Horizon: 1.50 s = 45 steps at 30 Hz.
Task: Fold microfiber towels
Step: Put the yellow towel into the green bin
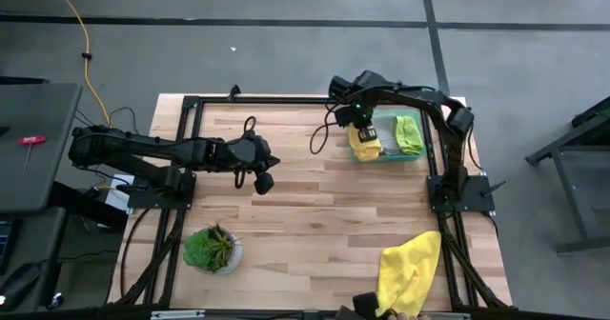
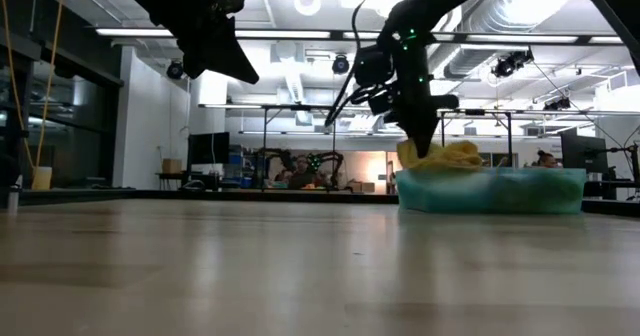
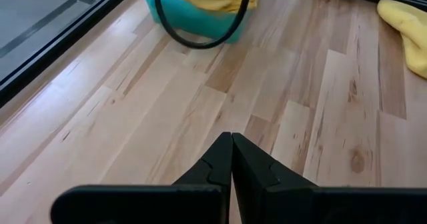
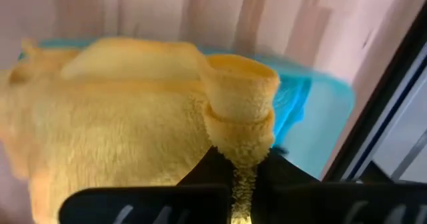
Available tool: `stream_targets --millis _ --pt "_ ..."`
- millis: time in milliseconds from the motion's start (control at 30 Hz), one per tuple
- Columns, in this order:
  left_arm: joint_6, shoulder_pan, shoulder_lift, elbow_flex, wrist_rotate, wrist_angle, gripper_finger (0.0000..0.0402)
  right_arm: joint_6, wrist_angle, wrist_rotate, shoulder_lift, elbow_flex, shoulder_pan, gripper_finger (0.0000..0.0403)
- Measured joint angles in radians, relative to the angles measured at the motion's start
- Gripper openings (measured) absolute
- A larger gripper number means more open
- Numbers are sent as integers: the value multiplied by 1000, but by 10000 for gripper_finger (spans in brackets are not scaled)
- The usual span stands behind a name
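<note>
On the wooden surface (image 1: 315, 201), a second yellow towel (image 1: 410, 270) lies crumpled at the near edge. Over the teal tray (image 1: 408, 156) at the far right, the right hand (image 1: 363, 132) is clamped on a yellow towel (image 1: 364, 145), a green towel (image 1: 409, 134) beside it. The left hand (image 1: 264, 181), fingers pressed together and empty, hovers above mid-surface.

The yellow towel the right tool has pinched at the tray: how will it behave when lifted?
The yellow towel is probably floppy: a fold bunches up between the shut right tool. It will likely drape and trail out of the teal tray, not lift flat. Its fuzzy pile suggests it is light and unlikely to slip.
</note>
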Motion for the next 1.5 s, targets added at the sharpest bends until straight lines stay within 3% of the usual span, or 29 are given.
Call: stream_targets --millis 233,567,933,1133,1267,1500 --pt "0 0 0 0 0 0 0 53 22 88 15 0 -6 0" --pt "26 0 0 0 0 0 0 273 41 37 15 0 -46 0" --pt "26 0 0 0 0 0 0 407 30 26 15 0 -53 17" --pt "26 0 0 0 0 0 0 301 11 28 15 0 -53 17" --pt "26 0 0 0 0 0 0 235 14 89 15 0 -52 18" --pt "26 -1 0 0 0 0 0 225 38 116 15 -1 -59 18"
